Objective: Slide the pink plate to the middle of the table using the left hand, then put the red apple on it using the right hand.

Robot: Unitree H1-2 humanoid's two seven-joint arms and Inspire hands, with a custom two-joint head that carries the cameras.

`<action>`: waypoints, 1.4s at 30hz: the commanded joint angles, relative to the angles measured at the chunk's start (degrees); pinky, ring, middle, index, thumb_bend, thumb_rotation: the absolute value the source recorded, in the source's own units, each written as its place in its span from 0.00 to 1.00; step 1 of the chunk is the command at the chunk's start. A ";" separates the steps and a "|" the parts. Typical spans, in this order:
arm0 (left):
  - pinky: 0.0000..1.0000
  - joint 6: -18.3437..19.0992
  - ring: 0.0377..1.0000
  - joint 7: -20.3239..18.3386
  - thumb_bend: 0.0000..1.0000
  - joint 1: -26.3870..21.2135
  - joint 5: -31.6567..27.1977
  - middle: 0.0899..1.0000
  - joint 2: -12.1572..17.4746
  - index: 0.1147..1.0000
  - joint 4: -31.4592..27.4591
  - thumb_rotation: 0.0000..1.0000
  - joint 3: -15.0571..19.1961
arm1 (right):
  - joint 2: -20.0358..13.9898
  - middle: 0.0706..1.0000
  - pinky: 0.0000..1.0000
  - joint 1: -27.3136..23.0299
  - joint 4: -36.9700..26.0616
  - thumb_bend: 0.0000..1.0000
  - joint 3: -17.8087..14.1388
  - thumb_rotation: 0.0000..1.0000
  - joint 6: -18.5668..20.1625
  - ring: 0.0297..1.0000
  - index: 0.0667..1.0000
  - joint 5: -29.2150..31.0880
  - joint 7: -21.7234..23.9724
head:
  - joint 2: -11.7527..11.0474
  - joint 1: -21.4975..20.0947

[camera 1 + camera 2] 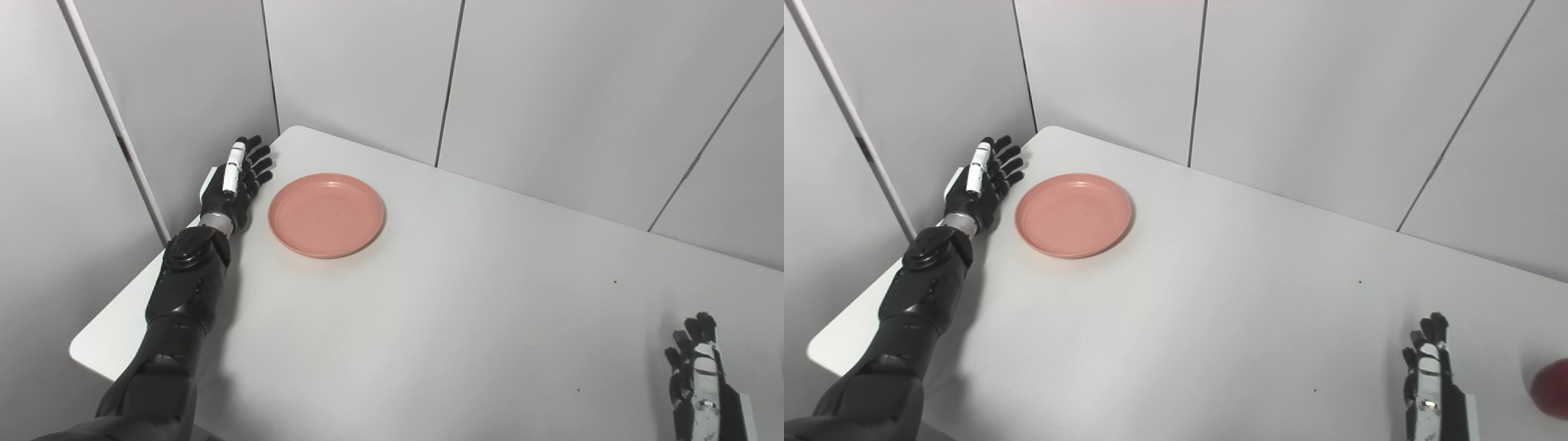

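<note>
Sitting empty, round pink plate (326,214) — shallow, raised rim

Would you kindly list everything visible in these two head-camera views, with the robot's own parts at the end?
pink plate: one, pink, empty, far-left part of the table.
red apple: one, dark red, near-right, cut by the right eye view's edge.
table: one, white.
wall panels: light grey, behind the table.
left hand: one, black and white, fingers apart, just left of the plate.
right hand: one, black and white, near-right, holding nothing.
</note>
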 commanded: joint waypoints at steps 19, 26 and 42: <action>0.83 -1.72 0.84 -3.48 0.36 -2.77 -0.26 0.83 -1.24 0.80 2.30 1.00 -3.26 | 0.31 1.00 1.00 -1.03 -2.60 0.01 0.10 1.00 1.62 1.00 1.00 -0.83 0.00 | -0.24 -0.61; 0.84 -0.44 0.85 -4.46 0.37 -2.56 -0.93 0.84 -2.09 0.81 0.69 1.00 -3.42 | 0.43 1.00 1.00 -1.05 -2.63 0.01 0.12 1.00 1.43 1.00 1.00 -0.89 -0.02 | -0.15 -0.74; 0.83 4.58 0.85 -4.74 0.34 -0.69 -1.07 0.84 -4.74 0.82 -5.46 1.00 -5.29 | 1.11 1.00 1.00 -0.99 -3.21 0.00 0.26 1.00 1.51 1.00 1.00 -1.83 -0.16 | 0.39 -1.71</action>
